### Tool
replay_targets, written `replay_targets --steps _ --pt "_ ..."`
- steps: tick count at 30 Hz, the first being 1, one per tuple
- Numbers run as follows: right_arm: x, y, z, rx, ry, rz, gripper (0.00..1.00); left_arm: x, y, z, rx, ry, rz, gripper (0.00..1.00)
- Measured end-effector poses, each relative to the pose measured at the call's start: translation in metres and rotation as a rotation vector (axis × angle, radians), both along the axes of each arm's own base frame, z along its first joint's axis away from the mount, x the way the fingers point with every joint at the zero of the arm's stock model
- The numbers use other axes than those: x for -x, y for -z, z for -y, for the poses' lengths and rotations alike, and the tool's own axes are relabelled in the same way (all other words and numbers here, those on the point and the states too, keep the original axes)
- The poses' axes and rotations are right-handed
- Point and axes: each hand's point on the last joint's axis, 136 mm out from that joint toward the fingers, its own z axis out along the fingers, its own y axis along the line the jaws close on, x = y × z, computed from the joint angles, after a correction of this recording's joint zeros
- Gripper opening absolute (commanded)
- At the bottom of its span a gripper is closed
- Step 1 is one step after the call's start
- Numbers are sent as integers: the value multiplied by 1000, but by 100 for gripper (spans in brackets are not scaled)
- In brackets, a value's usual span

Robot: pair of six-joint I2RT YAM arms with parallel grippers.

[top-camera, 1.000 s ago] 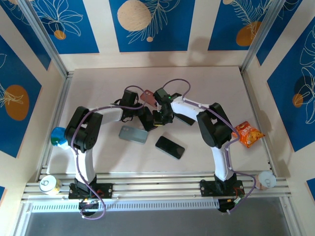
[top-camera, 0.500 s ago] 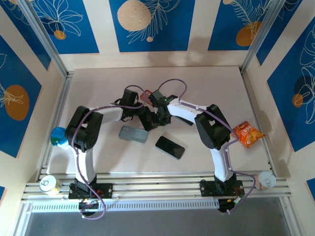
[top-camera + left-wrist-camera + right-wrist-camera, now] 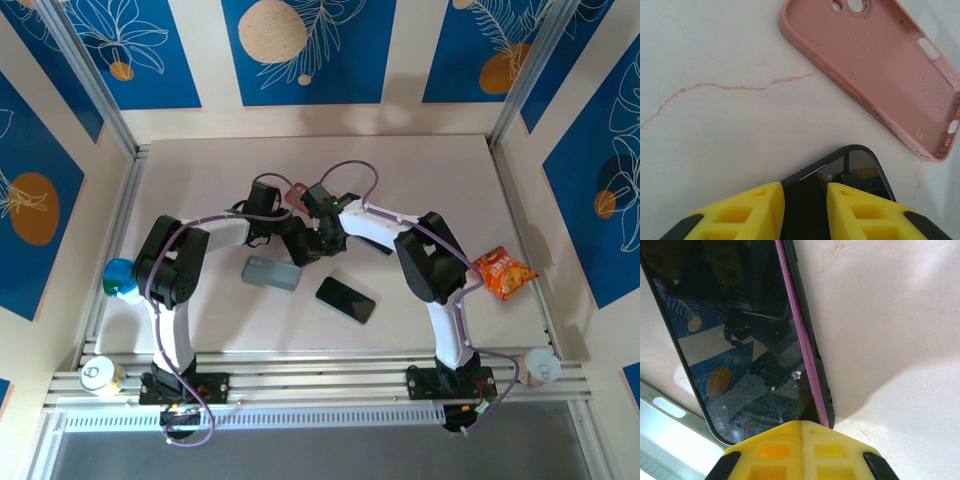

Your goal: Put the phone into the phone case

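Phone [image 3: 855,172]: gripped in your left claw [image 3: 805,195], near the pink case [image 3: 880,75] lying hollow-up on the worktop [image 3: 715,125]; right claw [image 3: 802,430] closed, empty. Judged stiff, slick, breakable glass: hold its long edges, never the screen

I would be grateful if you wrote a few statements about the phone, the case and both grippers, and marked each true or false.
1. The left gripper clamps the black phone with a magenta edge between its yellow fingers. True.
2. The pink silicone phone case lies empty, open side up. True.
3. The phone already sits inside that case. False: bare table lies between them.
4. The right gripper stands wide open. False: its fingers are pressed together by the phone's end.
5. The orange snack bag lies at the table's right side. True.
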Motion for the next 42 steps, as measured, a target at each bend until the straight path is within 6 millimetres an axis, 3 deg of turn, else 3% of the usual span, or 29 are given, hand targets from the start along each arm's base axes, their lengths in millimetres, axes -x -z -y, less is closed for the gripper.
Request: replay_targets --steps 17,26,42 --pt "-13 -25 10 -182 35 -16 0 1 -4 2 -3 9 -19 28" --pt "-26 -64 15 -279 51 56 0 4 -4 6 8 25 -41 28" --pt "-6 -30 11 -266 32 -21 0 6 -4 7 12 33 -53 28"
